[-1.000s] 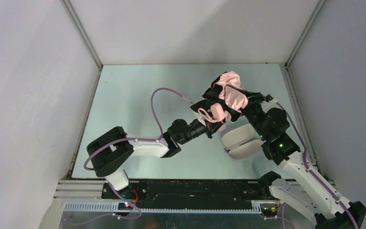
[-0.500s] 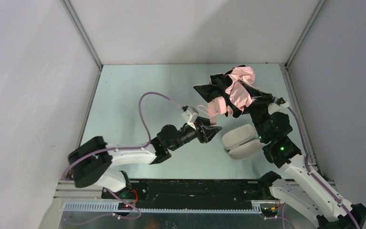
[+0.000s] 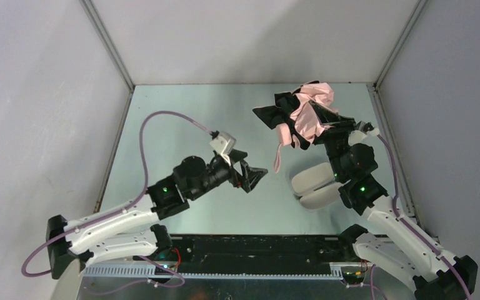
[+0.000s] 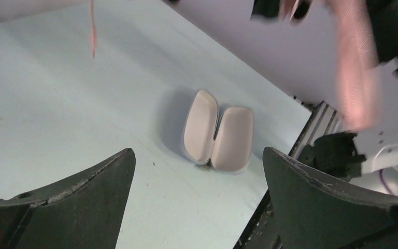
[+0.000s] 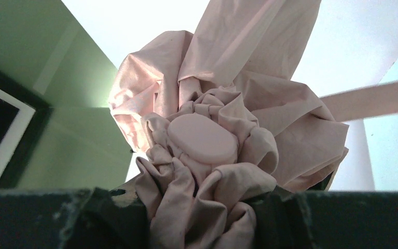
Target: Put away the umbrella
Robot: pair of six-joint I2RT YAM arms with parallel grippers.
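Right end effector (image 5: 202, 220) clamps the umbrella (image 5: 202, 137) — left end effector (image 4: 198, 155) spread wide.

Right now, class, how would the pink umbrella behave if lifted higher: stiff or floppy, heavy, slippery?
Probably floppy: the umbrella fabric bunches in loose folds and its strap dangles. Likely light: the right hand holds it aloft. It may slip, since only fabric seems pinched.

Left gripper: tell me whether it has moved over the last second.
Yes. The left gripper has drawn back leftward, away from the umbrella and the grey case, with its jaws open.
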